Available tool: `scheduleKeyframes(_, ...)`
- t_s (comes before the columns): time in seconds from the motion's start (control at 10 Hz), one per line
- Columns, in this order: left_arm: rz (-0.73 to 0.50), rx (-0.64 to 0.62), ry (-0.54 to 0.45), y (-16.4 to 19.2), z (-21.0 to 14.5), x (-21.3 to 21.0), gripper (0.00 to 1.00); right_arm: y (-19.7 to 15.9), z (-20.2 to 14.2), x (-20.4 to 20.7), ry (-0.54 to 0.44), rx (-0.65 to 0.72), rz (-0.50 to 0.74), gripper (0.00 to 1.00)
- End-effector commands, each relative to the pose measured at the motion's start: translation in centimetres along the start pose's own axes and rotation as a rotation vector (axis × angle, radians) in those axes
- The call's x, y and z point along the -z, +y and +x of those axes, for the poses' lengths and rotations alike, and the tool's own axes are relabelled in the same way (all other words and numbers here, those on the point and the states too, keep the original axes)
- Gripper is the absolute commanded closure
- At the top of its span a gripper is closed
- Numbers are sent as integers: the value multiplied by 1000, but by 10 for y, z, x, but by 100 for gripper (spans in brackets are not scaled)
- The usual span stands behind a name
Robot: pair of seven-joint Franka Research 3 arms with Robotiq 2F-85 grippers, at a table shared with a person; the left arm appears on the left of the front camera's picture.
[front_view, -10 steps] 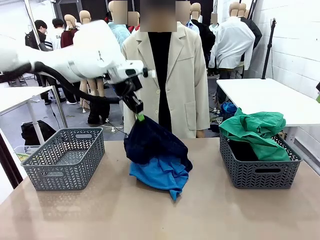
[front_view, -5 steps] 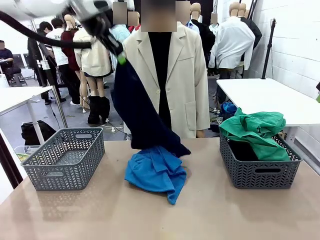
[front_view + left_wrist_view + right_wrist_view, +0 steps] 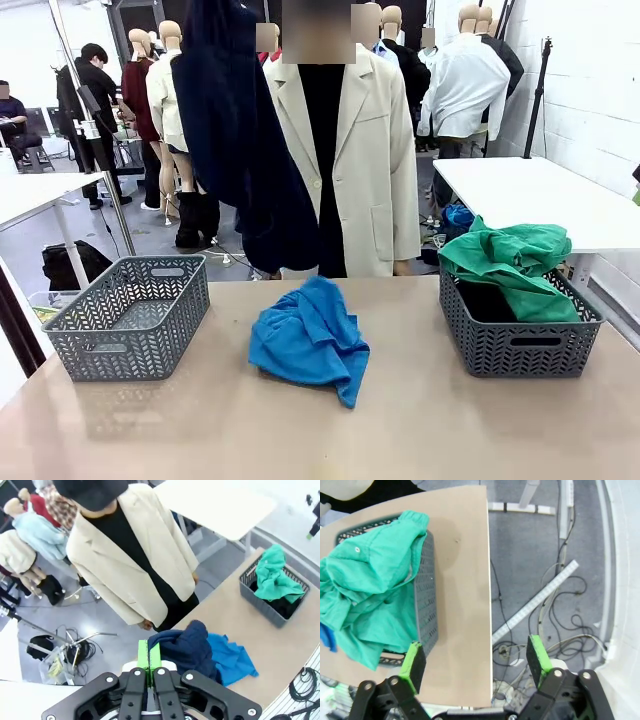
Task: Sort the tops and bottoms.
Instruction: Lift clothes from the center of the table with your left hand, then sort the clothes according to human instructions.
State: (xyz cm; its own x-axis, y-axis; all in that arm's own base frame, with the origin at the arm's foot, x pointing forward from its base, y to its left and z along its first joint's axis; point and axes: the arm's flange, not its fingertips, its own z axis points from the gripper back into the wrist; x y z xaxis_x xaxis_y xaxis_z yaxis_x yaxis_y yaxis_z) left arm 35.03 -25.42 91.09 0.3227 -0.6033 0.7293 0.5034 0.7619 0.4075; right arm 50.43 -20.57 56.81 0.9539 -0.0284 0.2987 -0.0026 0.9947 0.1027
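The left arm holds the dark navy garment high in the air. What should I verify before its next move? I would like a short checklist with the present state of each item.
1. Left gripper shut on the navy garment: ok.
2. Navy garment hangs apart from the blue garment on the table: ok in the front view.
3. Left basket has room: ok.
4. Gap between the hanging garment and the person behind it: cannot tell.
5. Right gripper open and off to the side, past the right basket: ok.
6. Navy garment is a top or a bottom: cannot tell.
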Motion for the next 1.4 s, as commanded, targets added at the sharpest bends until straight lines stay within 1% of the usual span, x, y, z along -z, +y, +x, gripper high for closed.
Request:
scheduleKeyframes(0.0,38,-62,-7,-1,-1,-18,100,2,-1,1,11,-3,-8,0)
scheduleKeyframes(0.1,20,-72,13,-4,-8,-30,100,2,-1,1,11,-3,-8,0)
scheduleKeyframes(0.2,9,-24,-11,2,2,-18,100,2,-1,1,11,-3,-8,0)
scheduleKeyframes(1.3,9,-24,-11,2,2,-18,100,2,-1,1,11,-3,-8,0)
